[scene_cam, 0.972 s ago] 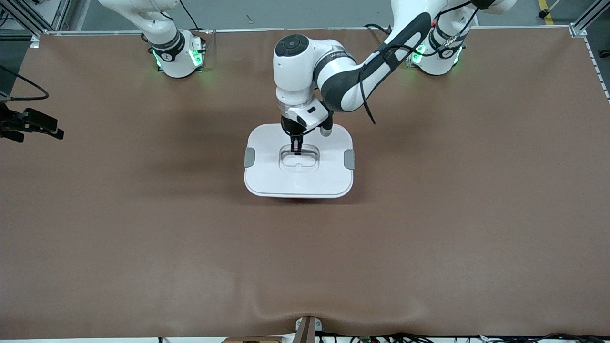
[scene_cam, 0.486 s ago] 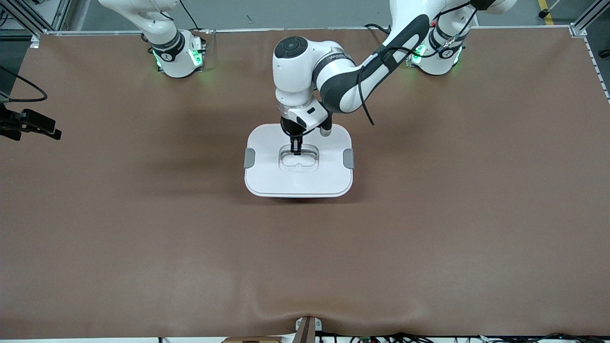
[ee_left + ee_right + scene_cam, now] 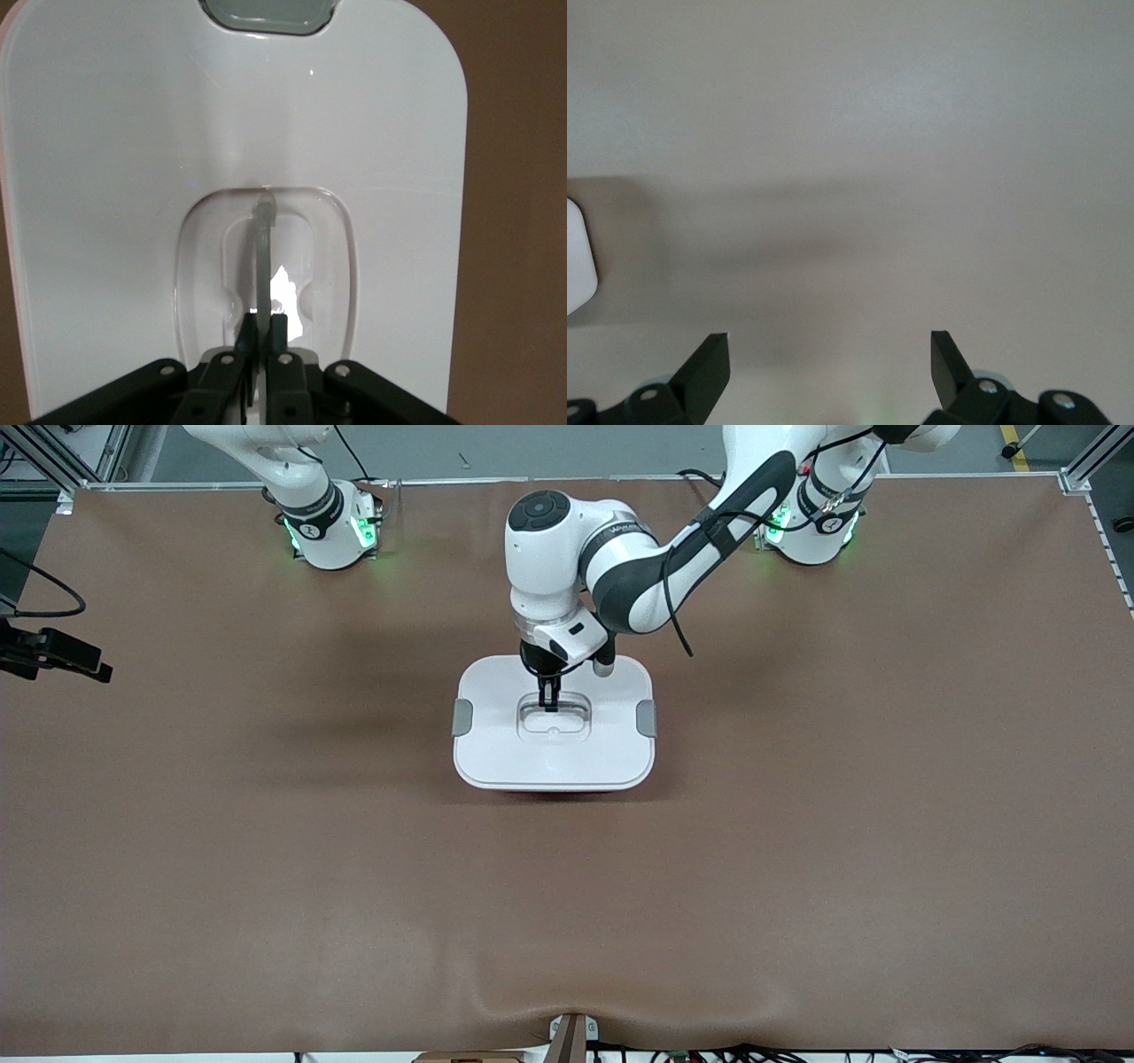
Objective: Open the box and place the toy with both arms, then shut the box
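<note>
Brown matting covered the bench (image 3: 266,850) from end to end, and the box (image 3: 555,762) sat near its middle, closer to the arms' bases than to the front camera. Its white lid (image 3: 496,744) was on, with one grey clip (image 3: 462,717) at the end toward the right arm and another grey clip (image 3: 647,718) at the end toward the left arm. The left arm reached down from its base, and the left hand (image 3: 549,707) stood in the lid's recessed clear handle (image 3: 265,232). In the left wrist view its fingers (image 3: 249,332) were clenched on the thin handle bar. The right arm waited: the right hand (image 3: 53,657) hung over the edge of the bench at the right arm's end, its fingers (image 3: 707,367) spread wide with nothing between them.
</note>
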Tool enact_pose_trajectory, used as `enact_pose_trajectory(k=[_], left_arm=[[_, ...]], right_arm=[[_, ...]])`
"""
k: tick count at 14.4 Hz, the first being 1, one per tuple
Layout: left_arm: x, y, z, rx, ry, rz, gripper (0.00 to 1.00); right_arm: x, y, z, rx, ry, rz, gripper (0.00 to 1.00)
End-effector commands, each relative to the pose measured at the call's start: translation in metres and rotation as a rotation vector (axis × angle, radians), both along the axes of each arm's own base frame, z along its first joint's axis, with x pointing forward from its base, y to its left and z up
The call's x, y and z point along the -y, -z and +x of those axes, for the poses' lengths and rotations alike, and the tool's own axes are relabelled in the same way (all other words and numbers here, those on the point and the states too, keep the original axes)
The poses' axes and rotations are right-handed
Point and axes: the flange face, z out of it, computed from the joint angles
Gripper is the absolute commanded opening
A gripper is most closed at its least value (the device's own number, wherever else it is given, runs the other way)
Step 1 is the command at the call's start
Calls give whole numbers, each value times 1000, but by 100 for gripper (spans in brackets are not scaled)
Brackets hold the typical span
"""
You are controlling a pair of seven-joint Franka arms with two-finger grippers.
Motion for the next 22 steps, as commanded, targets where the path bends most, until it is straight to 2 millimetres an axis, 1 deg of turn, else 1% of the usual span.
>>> enact_pose_trajectory(k=[1,5,7,10,13,16,18,22], left_arm=[[8,-1,-11,38,-160,-26,0],[8,5,-15,31,-157,-12,0],[4,12,-20,25,-149,7,0],[0,19,-25,20,-142,28,0],[-5,19,-18,20,-153,28,0],[-3,22,-20,14,-151,29,0],[-3,20,-16,16,-159,22,0],[-1,15,-13,15,-172,5,0]], right_arm=[[2,-5,-5,4,16,-12,100],[-5,-6,-3,9,1,-19,100],[-14,-7,-2,14,-16,-29,100],[-13,-7,-1,16,-14,-29,100],[-13,-9,0,30,-13,-30,100],[-9,-10,0,33,-8,-30,100],[-13,-12,1,36,-16,-30,100],[-9,-12,1,37,-10,-31,100]])
